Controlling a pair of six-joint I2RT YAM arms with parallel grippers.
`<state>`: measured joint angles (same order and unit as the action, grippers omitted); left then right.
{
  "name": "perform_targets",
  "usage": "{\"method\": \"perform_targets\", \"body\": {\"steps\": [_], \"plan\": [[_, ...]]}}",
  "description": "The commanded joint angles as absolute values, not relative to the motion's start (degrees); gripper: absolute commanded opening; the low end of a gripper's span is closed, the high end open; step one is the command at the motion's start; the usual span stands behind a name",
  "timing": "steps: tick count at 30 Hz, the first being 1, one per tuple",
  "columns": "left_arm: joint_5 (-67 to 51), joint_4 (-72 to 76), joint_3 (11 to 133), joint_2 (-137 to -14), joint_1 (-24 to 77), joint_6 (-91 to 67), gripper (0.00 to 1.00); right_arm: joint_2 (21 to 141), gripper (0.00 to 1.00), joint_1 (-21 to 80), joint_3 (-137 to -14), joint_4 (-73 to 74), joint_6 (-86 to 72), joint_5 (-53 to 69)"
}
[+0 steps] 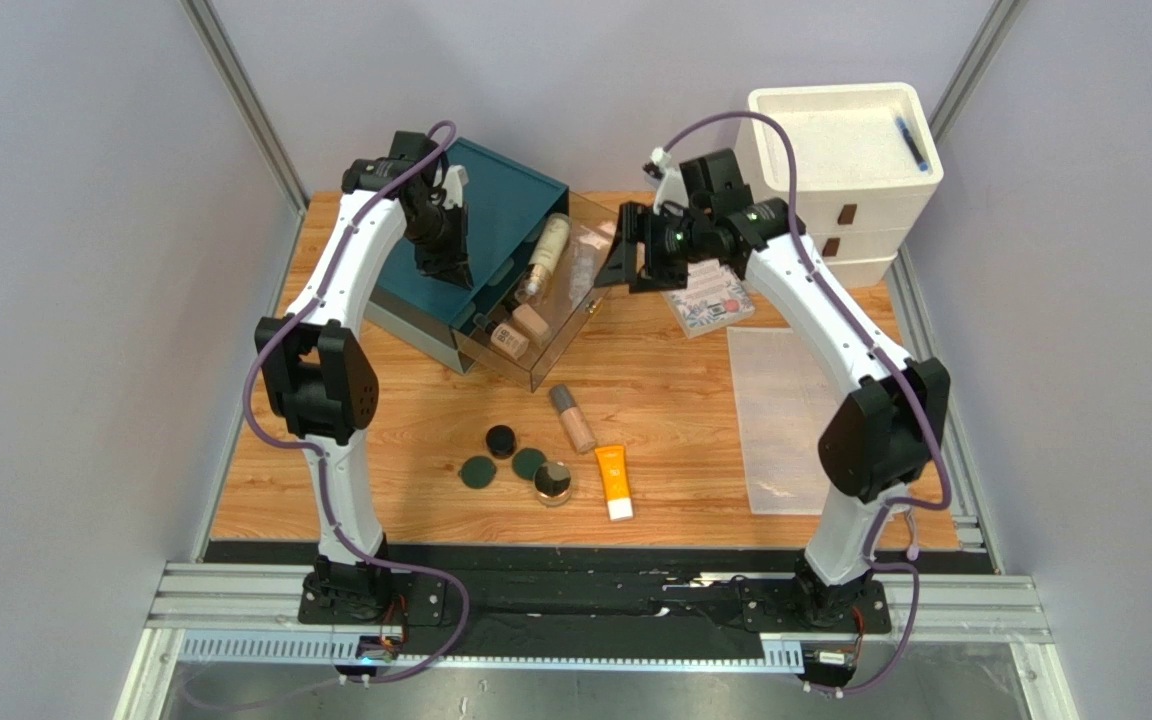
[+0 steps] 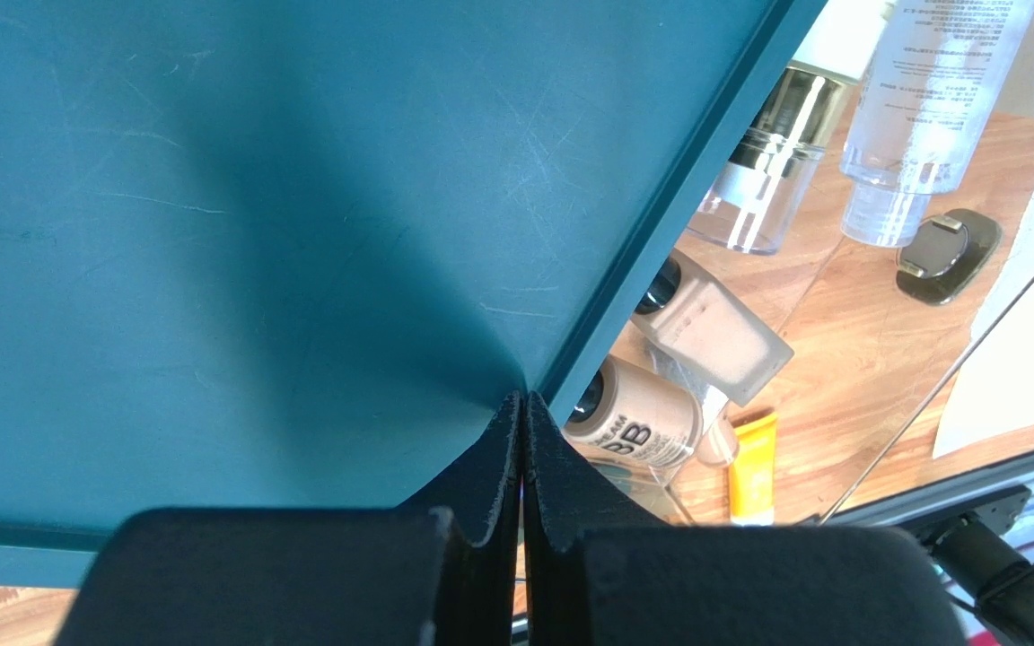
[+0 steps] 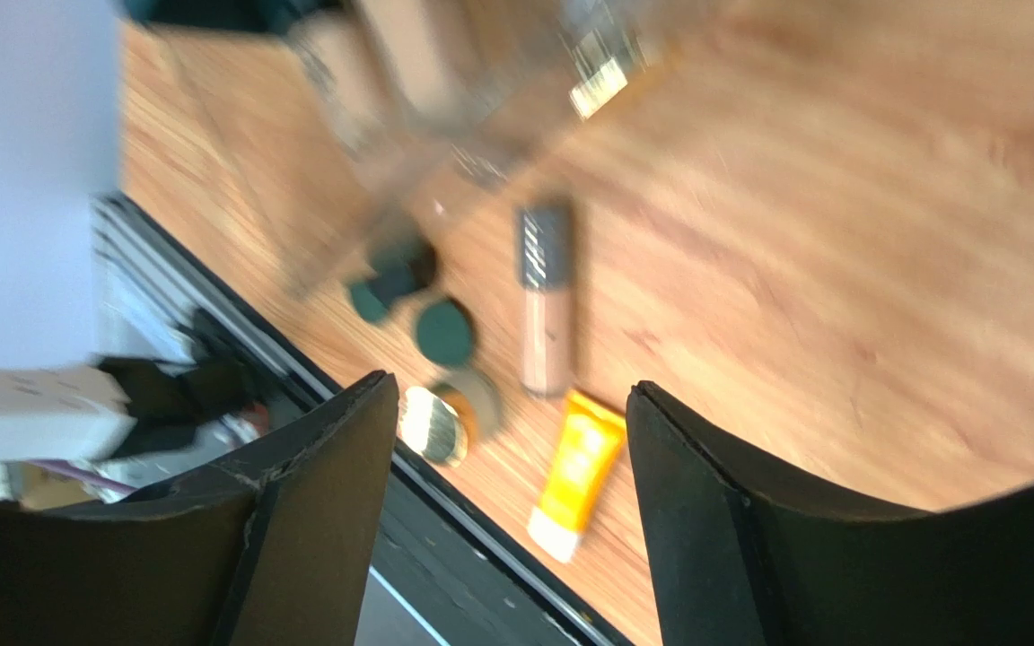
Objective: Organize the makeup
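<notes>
Open tabletop between orange tube and mesh pouch; teal box crowds rear-left.

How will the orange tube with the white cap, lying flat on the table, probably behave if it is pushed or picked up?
The orange tube looks flattened, widening away from its white cap, so it will probably slide rather than roll. It seems a soft squeeze tube, so its body may give under a grip. It is small, so likely light.
</notes>
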<state>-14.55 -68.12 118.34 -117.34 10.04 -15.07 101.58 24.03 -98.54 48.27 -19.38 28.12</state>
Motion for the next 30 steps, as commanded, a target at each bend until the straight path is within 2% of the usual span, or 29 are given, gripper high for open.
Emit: {"method": "perform_targets", "body": {"steps": [1, 8, 19, 23, 30], "plan": [[-16.52, -73.57, 115.75, -122.87, 12.22, -14.68, 0.00, 97.48, 0.67, 26.62, -86.32, 49.66, -10.82, 24.26], [-19.86, -72.95, 116.19, -123.05, 12.13, -15.82, 0.00, 97.82, 0.66, 35.40, -77.27, 43.16, -8.09, 17.14], [-24.08, -73.13, 116.19, -122.87, 10.99, -17.48, 0.00, 102.83, 0.65, 43.68, -75.50, 33.92, -9.14, 8.45], [-25.40, -72.77, 117.07, -122.35, 9.58, -18.89, 0.00, 103.62, 0.65, 43.68, -76.37, 33.84, -9.40, 4.93], [-29.26, -68.73, 118.56, -120.14, 5.45, -23.82, 0.00, 109.77, 0.66, 43.24, -87.35, 37.70, -9.93, 0.17]]}}
